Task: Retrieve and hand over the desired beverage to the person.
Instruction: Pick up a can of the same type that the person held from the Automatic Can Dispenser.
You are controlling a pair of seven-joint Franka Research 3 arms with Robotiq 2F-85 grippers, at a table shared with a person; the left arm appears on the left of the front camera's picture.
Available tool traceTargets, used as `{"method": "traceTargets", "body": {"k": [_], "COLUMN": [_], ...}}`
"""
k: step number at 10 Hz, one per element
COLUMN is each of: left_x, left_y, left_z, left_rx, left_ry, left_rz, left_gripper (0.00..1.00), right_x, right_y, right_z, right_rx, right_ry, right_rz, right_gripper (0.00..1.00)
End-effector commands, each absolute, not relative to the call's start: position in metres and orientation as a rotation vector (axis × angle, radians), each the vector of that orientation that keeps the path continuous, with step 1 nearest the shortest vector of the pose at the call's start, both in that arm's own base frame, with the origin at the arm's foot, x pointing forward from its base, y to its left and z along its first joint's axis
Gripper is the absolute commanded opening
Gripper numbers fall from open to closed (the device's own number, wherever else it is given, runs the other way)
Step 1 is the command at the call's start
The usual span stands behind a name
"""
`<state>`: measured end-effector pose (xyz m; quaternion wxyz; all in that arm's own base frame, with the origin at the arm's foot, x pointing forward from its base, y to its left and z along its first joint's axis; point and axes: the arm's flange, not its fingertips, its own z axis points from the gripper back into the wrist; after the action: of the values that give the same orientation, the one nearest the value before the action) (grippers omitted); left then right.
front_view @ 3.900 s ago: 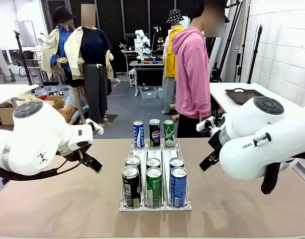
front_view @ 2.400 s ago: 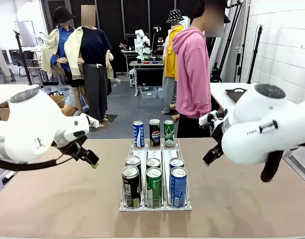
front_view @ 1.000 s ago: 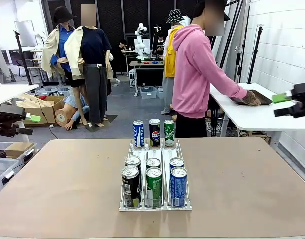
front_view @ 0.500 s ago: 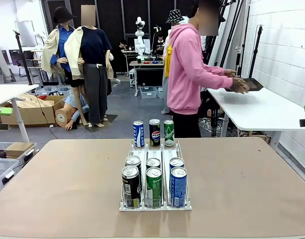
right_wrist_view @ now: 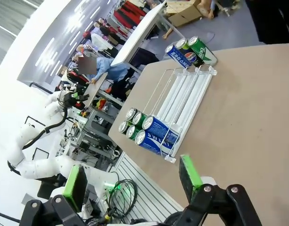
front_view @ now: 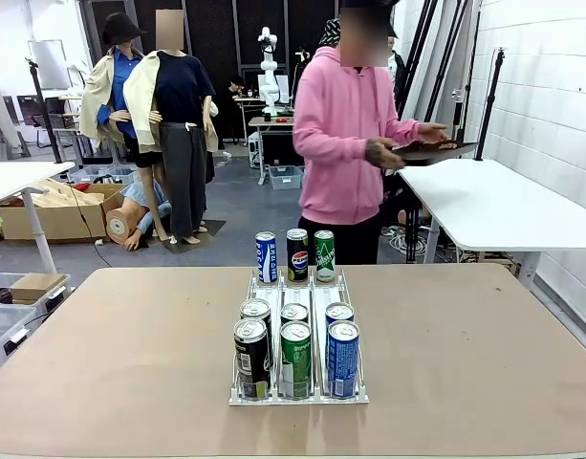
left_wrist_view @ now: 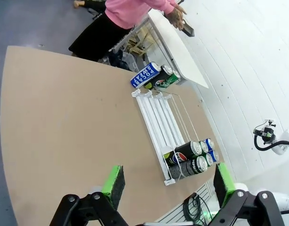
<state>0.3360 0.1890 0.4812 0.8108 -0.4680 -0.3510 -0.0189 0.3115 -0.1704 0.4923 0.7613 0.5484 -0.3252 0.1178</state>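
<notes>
The left gripper (left_wrist_view: 169, 181) and right gripper (right_wrist_view: 132, 179) gape, facing the smooth tan table (front_view: 130, 363). 9 shiny cylindrical cans (front_view: 295, 359) fill a clear rack (front_view: 294, 292); the person (front_view: 345, 143) beyond holds a flat dark slab (front_view: 431, 150), perhaps a tray.

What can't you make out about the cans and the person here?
Front view: labels of the middle cans, hidden behind the front cans.
Front view: the dark flat object in the person's hands, too small to identify.
Left wrist view: the person's head, cut by the top edge.
</notes>
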Motion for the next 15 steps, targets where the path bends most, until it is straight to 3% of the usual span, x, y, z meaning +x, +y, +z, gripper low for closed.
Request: {"method": "traceTargets", "body": {"k": [1, 2, 15], "left_x": [0.333, 0.336, 0.336], "left_y": [0.204, 0.189, 0.189], "left_z": [0.479, 0.481, 0.481], "left_rx": [-1.009, -1.000, -1.000], "left_ry": [-0.803, -0.750, -0.750], "left_rz": [-0.031, -0.040, -0.040], "left_gripper": [1.00, 1.00, 1.00], "right_x": [0.315, 0.312, 0.312], "right_y": [-0.171, -0.170, -0.170], "right_z": [0.499, 0.492, 0.492], "right_rx": [1.231, 1.193, 1.193], "right_ry": [-0.734, -0.708, -0.708], "right_rz": [0.283, 0.256, 0.256], "right_gripper": [1.00, 1.00, 1.00]}}
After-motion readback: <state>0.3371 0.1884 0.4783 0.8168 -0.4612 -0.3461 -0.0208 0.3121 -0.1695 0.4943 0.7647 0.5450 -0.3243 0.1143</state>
